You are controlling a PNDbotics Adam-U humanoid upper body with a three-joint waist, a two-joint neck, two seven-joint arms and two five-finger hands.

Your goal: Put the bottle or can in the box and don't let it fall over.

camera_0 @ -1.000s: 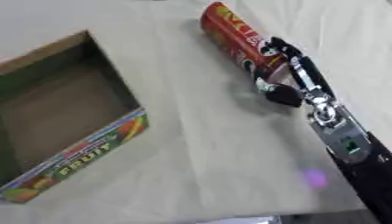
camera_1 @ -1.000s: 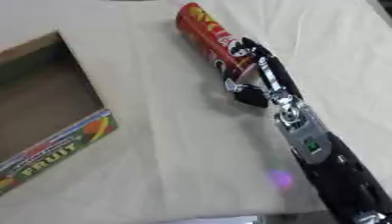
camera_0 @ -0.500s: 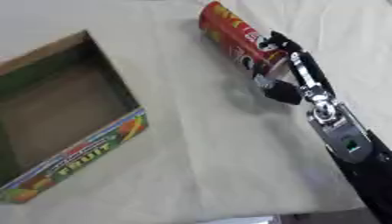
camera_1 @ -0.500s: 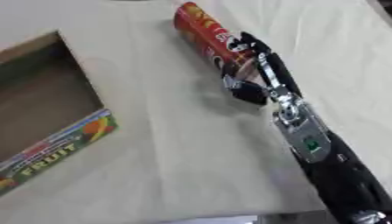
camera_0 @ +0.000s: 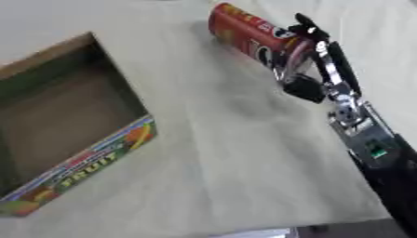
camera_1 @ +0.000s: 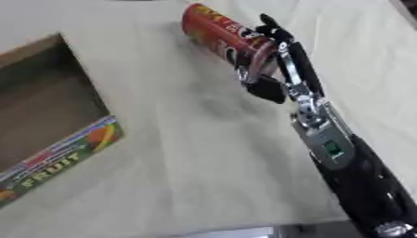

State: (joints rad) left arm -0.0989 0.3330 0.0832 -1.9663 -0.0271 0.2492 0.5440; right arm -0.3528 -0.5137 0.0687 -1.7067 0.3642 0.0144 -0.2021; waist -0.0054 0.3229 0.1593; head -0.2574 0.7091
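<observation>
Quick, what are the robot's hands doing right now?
Right hand: fingers and thumb curled round the red can, which is held tilted off the table.
Left hand: not in view.

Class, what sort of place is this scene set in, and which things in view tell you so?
Probably a robot test bench, not a home: a plain cloth-covered table, one open cardboard box printed FRUIT, and a robot's right hand curled round a red can, with nothing else laid out.

Red can [camera_0: 248, 35] held tilted off the tabletop [camera_0: 220, 153], right hand [camera_0: 306, 56] curled round it, open fruit box [camera_0: 69, 125] well apart at left
</observation>
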